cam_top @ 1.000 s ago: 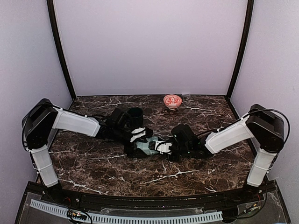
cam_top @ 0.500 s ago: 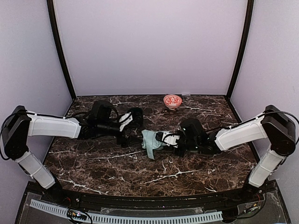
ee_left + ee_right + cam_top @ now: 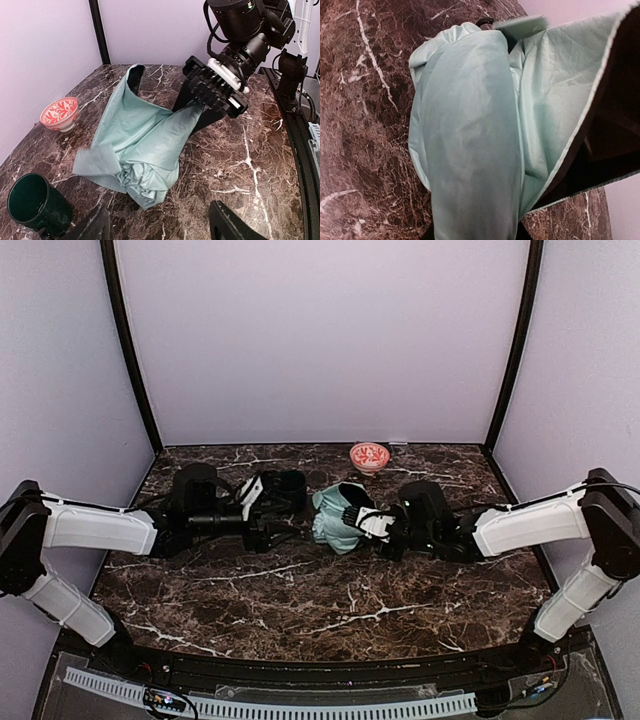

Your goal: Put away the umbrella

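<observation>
The umbrella (image 3: 335, 518) is a bunched bundle of pale mint fabric with black lining, held just above the marble near the table's middle. My right gripper (image 3: 360, 524) is shut on its right end. In the right wrist view the fabric (image 3: 470, 140) fills the frame and hides the fingers almost fully. My left gripper (image 3: 267, 515) is open to the left of the umbrella, apart from it and empty. In the left wrist view, the umbrella's crumpled tip (image 3: 142, 177) lies ahead of the left gripper (image 3: 160, 231). The shaft and handle are hidden.
A dark green mug (image 3: 288, 487) stands just behind my left gripper, seen also as the mug (image 3: 35, 206) at lower left. A red-patterned bowl (image 3: 369, 456) sits at the back, right of centre. Walls close in the marble table (image 3: 300, 600) on three sides.
My right gripper has carried the umbrella toward the back and right. My left gripper has let go of it and drawn back left, next to the mug.
</observation>
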Robot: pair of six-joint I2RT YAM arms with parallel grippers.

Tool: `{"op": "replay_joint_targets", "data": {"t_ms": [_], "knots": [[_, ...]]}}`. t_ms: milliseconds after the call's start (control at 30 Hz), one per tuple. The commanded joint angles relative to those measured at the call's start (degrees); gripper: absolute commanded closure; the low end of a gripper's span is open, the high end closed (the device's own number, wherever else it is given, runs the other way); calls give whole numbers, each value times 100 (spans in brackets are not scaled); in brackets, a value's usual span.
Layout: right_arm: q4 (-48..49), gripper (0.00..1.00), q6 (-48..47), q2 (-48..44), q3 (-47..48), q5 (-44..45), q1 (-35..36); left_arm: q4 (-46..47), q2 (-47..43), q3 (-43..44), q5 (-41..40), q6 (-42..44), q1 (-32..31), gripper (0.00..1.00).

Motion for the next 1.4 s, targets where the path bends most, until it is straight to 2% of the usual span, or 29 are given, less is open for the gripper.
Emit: {"op": "replay_joint_targets", "data": {"t_ms": [0, 167, 267, 367, 433, 467, 600, 733, 833, 867, 967, 1000, 1033, 1100, 1200, 1367], "knots": [[345, 100, -704, -20, -189, 213, 247, -346, 123, 78, -550, 345, -3, 31], [-2, 100, -642, 128, -423, -56, 633, -1294, 443, 497, -625, 422, 2, 31], [-25, 100, -550, 186, -546, 111, 785, -1473, 484, 577, -25, 879, -140, 24], [-86, 100, -680, 529, -589, 405, 928, -1545, 594, 666, -612, 1440, -522, 17], [-92, 100, -769, 683, -620, 654, 1049, -1462, 798, 802, -824, 1033, -447, 7], [-96, 100, -795, 753, -622, 717, 1092, -1456, 948, 911, -675, 862, -346, 2], [-35, 100, -813, 867, -649, 725, 1120, -2069, 1788, 1735, 181, 369, -235, 1], [-63, 100, -816, 874, -623, 747, 1120, -1924, 2218, 2211, -138, 53, -371, 3], [-60, 100, -815, 817, -631, 665, 1121, -1405, 2003, 2022, -126, 395, -600, 15], [-59, 100, -814, 805, -629, 662, 1121, -1125, 1845, 1852, 6, 647, -704, 24], [-4, 100, -742, 776, -591, 678, 1113, -405, 1477, 1337, 473, 1253, -983, 72], [24, 100, -701, 760, -573, 668, 1105, -437, 1508, 1341, 592, 1264, -1020, 82], [50, 100, -638, 741, -565, 655, 1096, -619, 1608, 1428, 706, 1224, -1030, 87], [162, 100, -496, 692, -570, 644, 1079, -1074, 1845, 1645, 764, 1124, -1075, 89], [453, 100, -380, 684, -573, 570, 1084, -955, 2225, 1792, 496, 985, -1236, 88], [663, 100, 22, 746, -406, 733, 1081, -1080, 2806, 2160, 116, 810, -1316, 95]]}}
